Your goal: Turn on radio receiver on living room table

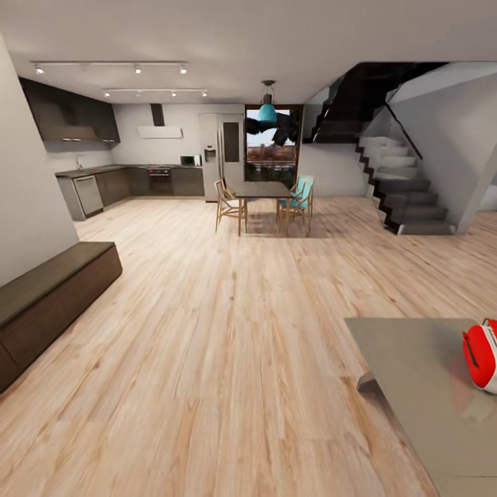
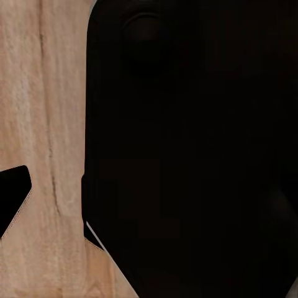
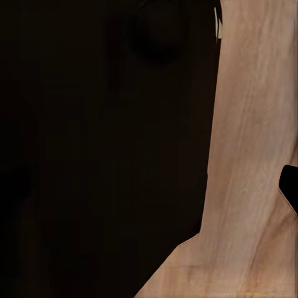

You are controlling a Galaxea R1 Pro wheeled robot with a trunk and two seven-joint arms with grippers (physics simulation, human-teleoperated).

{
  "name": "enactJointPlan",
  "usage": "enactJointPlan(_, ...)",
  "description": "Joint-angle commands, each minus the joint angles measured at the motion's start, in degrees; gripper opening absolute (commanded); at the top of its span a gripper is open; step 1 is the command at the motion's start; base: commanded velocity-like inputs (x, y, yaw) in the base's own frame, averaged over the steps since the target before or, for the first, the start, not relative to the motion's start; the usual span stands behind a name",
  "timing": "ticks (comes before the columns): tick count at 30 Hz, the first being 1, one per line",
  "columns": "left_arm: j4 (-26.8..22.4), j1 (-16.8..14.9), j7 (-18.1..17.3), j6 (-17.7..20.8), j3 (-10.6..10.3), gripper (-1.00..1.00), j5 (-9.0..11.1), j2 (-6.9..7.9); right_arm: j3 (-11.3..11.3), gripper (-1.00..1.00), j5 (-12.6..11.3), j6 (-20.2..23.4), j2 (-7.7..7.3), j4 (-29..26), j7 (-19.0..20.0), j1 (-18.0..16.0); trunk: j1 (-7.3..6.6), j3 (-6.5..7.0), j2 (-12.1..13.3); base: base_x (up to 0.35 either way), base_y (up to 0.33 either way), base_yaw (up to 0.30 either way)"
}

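Resting on the table (image 1: pixel 414 386), the radio receiver (image 1: pixel 482 357) has bare floor (image 1: pixel 228 345) around; jaw states unclear.

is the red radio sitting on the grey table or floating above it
Touching. In the head view the radio receiver rests directly on the table, its red reflection meeting its base on the glossy top with no gap.
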Motion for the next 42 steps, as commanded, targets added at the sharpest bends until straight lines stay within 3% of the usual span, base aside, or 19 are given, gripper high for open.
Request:
enactJointPlan(1, 0.0, 0.0, 0.0, 0.0, 0.0, 1.00, 0.0, 0.00, 0.0, 1.00, 0.0, 0.0, 0.00, 0.0, 0.0, 0.0, 0.00, 0.00, 0.0, 0.323, 0.000, 0.000)
enactJointPlan(42, 0.0, 0.0, 0.0, 0.0, 0.0, 1.00, 0.0, 0.00, 0.0, 1.00, 0.1, 0.0, 0.02, 0.0, 0.0, 0.0, 0.00, 0.00, 0.0, 0.323, 0.000, 0.000)
